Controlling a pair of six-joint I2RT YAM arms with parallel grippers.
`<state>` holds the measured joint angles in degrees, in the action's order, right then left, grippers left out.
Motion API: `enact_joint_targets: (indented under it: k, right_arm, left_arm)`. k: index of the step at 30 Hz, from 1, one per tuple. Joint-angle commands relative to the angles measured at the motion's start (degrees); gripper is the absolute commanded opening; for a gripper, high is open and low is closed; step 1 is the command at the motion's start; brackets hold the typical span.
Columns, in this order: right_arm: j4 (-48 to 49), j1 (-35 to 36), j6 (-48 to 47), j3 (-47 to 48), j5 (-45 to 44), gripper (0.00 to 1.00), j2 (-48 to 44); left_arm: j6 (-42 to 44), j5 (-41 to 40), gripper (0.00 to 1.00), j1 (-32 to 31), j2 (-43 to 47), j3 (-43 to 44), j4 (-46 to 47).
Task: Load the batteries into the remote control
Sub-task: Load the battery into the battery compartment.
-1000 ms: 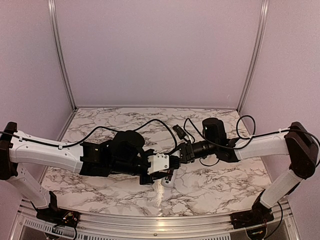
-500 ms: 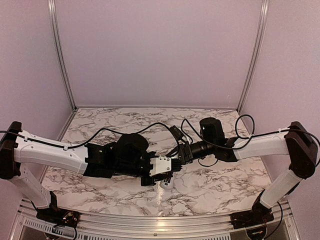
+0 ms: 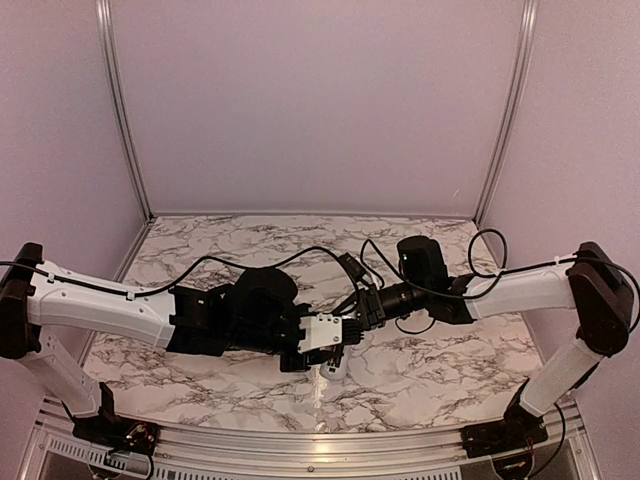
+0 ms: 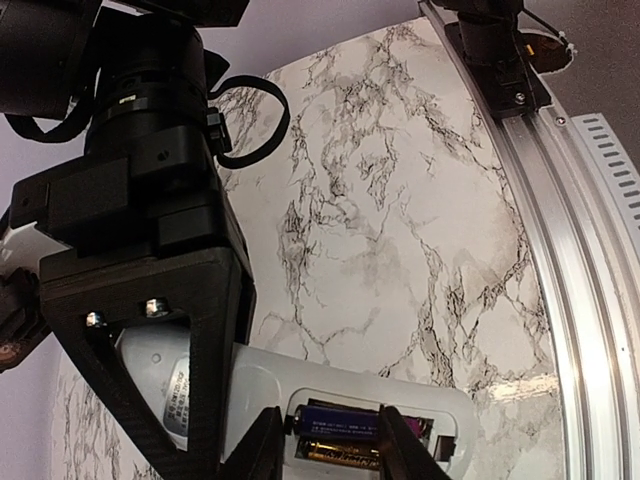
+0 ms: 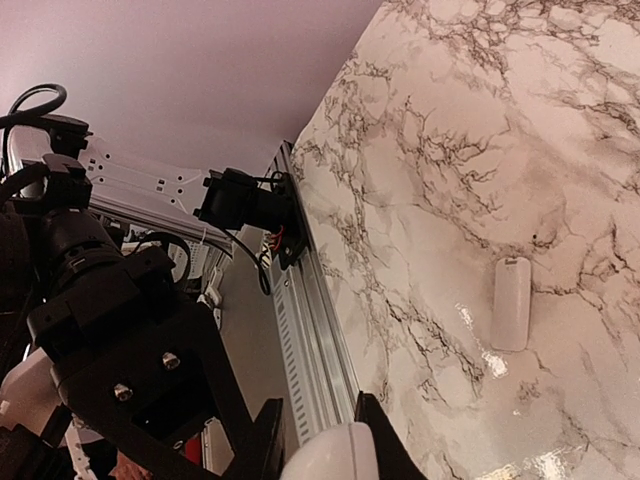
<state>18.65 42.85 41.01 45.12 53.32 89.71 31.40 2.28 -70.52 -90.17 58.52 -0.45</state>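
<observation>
A small white plastic piece (image 5: 511, 303) lies flat on the marble table (image 5: 560, 120).

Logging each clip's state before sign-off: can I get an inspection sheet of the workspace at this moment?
surface: marble-patterned tabletop, glossy.
job's things: remote control has its compartment open. A battery lies in it, and a second seems to sit beside it. A small white cover-like piece lies flat on the table.
clutter: nothing seen.
grippers: right gripper is shut on the remote control. The left gripper has its fingers on either side of the battery, grip unclear.
cables: black cables loop over both arms.
surroundings: plain lilac walls, aluminium rail along the table edge.
</observation>
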Motion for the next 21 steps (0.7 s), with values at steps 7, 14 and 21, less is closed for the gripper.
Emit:
enact_joint_targets:
  k: [7,14,21]
  right_arm:
    - [5.1,0.7,3.9,1.0,3.2,0.0,1.0]
    - [3.3,0.7,2.5,1.4,2.9,0.0,1.2]
    - [2.9,0.7,2.2,1.7,3.3,0.0,1.3]
  left_arm:
    - [1.8,-4.9,0.42,0.1,1.1,0.4,-1.6]
    - [2.9,-4.0,0.37,-0.1,1.5,0.4,-1.9]
    - [3.3,-3.7,0.32,-0.2,0.6,0.8,-3.2]
